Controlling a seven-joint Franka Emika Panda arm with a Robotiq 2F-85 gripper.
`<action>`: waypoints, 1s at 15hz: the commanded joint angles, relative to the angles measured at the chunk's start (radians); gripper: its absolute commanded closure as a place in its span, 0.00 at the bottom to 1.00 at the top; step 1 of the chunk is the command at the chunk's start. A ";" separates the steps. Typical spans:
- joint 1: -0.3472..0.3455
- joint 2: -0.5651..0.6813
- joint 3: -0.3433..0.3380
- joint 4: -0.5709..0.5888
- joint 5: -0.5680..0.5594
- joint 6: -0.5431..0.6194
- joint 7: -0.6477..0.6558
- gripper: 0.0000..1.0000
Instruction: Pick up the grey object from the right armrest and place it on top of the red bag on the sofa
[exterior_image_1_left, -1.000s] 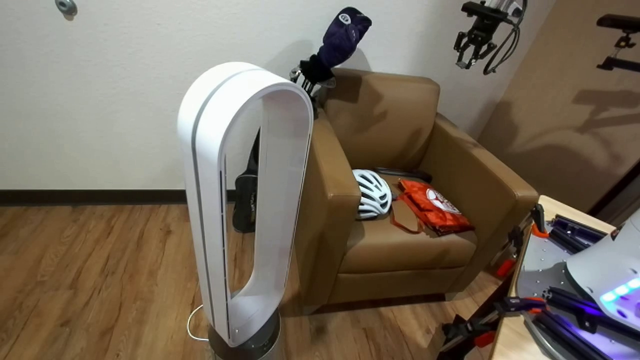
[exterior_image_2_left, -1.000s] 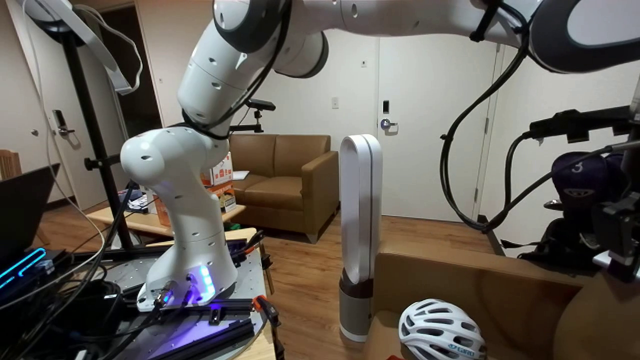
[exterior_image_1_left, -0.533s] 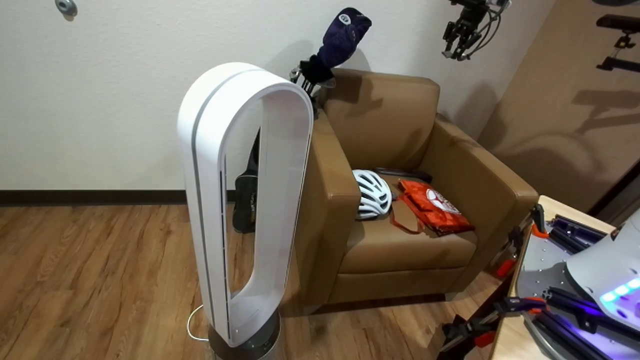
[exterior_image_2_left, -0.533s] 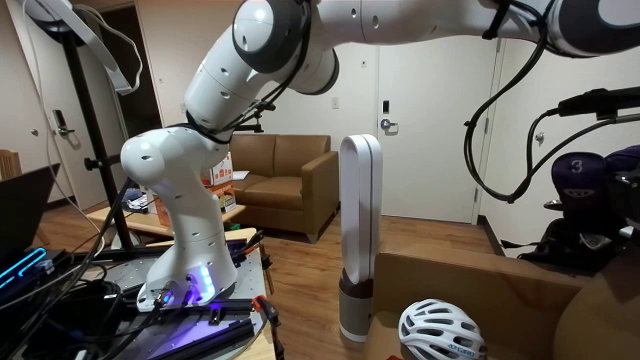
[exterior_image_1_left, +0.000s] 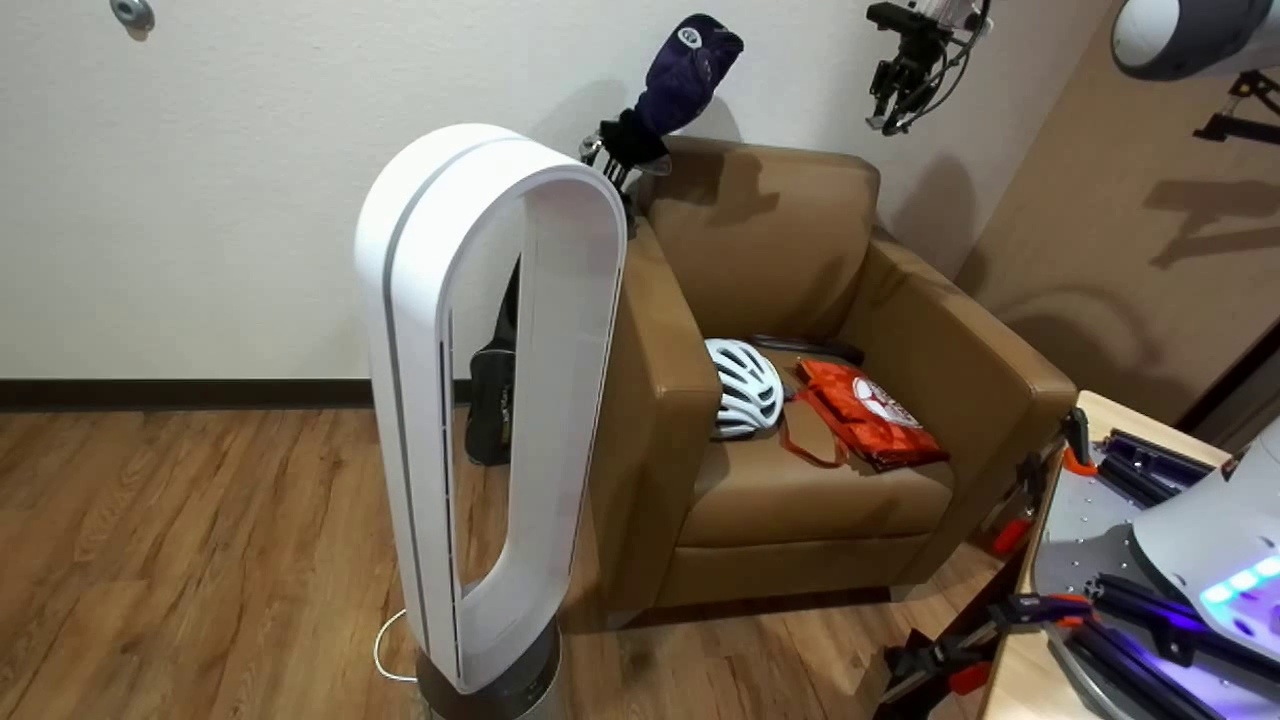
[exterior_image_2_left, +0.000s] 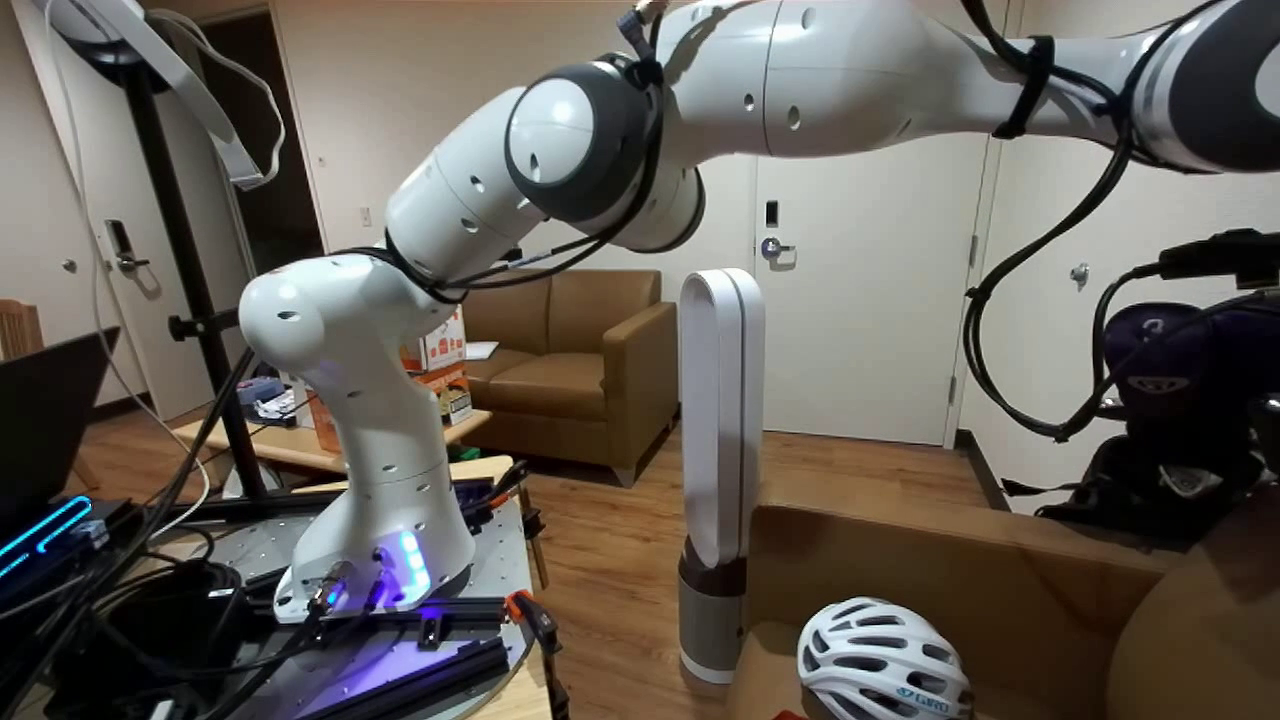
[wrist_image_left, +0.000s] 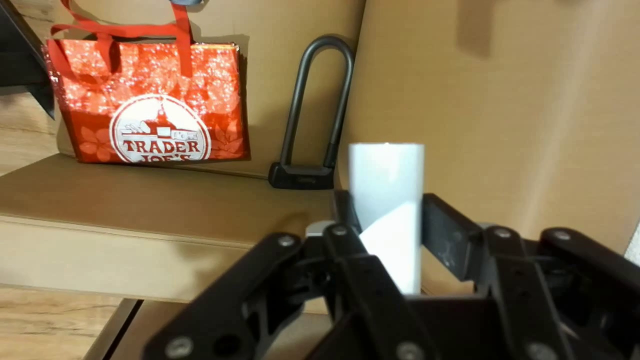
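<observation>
My gripper is shut on the grey object, a pale, smooth block standing between both pads in the wrist view. In an exterior view the gripper hangs in the air above the back part of the right armrest, with the object showing as a small light patch at its tips. Nothing lies on the visible top of that armrest. The red bag lies flat on the seat of the sofa; the wrist view shows the bag at upper left, apart from the gripper.
A black U-lock lies by the backrest, and a white helmet sits beside the bag. Golf clubs with a dark headcover stand behind the sofa. A tall white fan stands alongside. The robot's table is in front.
In an exterior view the gripper has moved left and turned, its jaws now seen more edge-on. The arm reaches further out and its upper links sit lower. The object has stayed between the fingers.
</observation>
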 joint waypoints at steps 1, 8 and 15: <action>-0.001 0.002 0.000 0.006 0.000 -0.001 0.001 0.88; -0.056 0.130 0.028 0.065 -0.114 -0.043 0.137 0.88; -0.078 0.181 0.032 0.006 -0.115 -0.030 0.105 0.63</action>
